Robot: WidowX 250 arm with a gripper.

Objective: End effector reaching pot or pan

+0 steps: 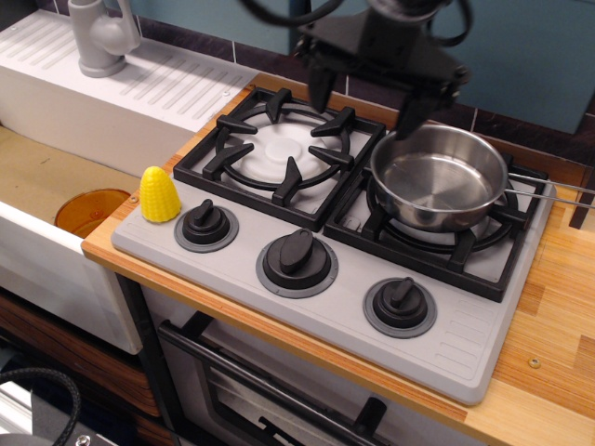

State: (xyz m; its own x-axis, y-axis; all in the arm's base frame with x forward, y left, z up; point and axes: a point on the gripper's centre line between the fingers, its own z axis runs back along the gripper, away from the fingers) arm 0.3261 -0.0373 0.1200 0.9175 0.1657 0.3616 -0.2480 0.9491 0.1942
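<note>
The shiny steel saucepan (438, 176) sits on the right burner grate, and its thin handle (550, 183) points right. The black gripper (365, 105) hangs at the back of the stove, above the gap between the two burners. Its fingers are spread wide with nothing between them. The right finger (413, 110) hangs just over the pan's back left rim. The left finger (320, 89) hangs over the back right of the left grate.
The grey stove top (465, 339) has three black knobs (297, 259) along the front. A yellow toy corn (159, 194) stands at its front left corner. The empty left burner grate (279, 153), a sink with an orange bowl (91, 211) and a grey faucet (100, 37) lie to the left.
</note>
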